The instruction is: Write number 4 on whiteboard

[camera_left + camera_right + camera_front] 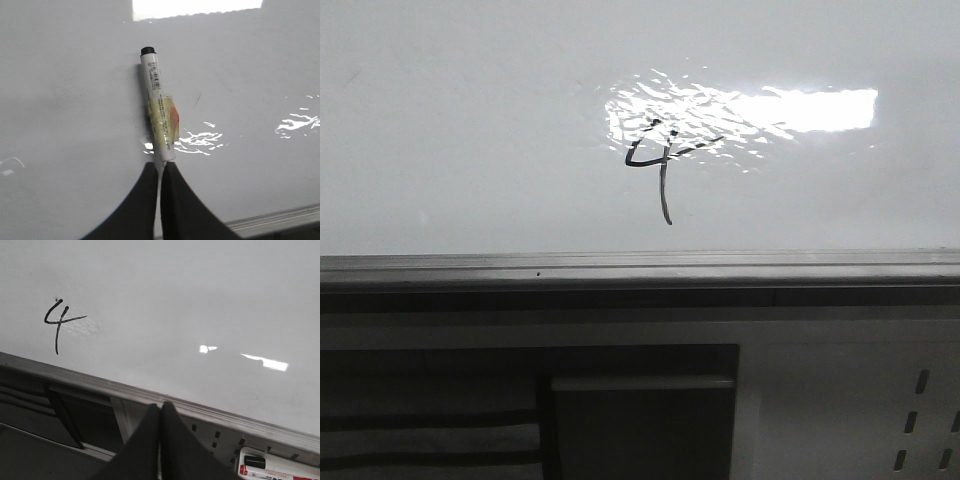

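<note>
A small black hand-drawn number 4 point(656, 160) with a long tail stands on the glossy whiteboard point(470, 120), at the left end of a bright glare patch. It also shows in the right wrist view point(57, 322). My left gripper point(160, 165) is shut on a white marker point(158, 105) wrapped with yellow tape. The marker's black end points up along the whiteboard point(65, 100) away from the 4, which is out of that view. My right gripper point(160, 405) is shut and empty, below the board's grey rail point(200, 410). Neither gripper shows in the front view.
A grey metal rail point(640, 268) runs along the whiteboard's lower edge. Below it is a white perforated panel point(880, 400) and a dark opening point(640, 420). A white box with a red label point(280, 467) sits below the rail in the right wrist view.
</note>
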You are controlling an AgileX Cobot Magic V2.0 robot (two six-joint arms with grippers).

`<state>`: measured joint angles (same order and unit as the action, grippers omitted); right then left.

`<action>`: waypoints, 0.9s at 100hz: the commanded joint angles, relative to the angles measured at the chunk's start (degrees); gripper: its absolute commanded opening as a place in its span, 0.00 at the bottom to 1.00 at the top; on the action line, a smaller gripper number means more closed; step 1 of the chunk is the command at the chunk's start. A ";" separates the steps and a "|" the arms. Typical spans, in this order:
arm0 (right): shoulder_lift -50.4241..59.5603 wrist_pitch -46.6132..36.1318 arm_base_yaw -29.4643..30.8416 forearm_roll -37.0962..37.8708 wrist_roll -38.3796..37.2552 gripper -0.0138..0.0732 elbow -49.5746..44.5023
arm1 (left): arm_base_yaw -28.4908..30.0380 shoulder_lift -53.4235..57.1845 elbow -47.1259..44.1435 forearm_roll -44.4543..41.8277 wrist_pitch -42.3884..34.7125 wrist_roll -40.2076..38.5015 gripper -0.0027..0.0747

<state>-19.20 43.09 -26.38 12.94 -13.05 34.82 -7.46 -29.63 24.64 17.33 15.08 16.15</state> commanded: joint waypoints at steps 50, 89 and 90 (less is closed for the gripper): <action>-0.45 -3.70 0.23 1.44 0.20 0.08 1.43 | 4.52 25.99 -17.12 -2.65 -10.10 -0.75 0.01; -0.41 -3.70 0.23 1.44 0.20 0.08 1.43 | 4.60 31.56 -26.07 -17.33 -15.86 -18.88 0.01; -0.41 -3.70 0.23 1.44 0.20 0.08 1.43 | 4.60 31.56 -26.07 -18.28 -15.86 -19.40 0.01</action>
<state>-19.20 43.22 -26.38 13.07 -13.05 34.82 -2.68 0.27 0.14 6.34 4.10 5.37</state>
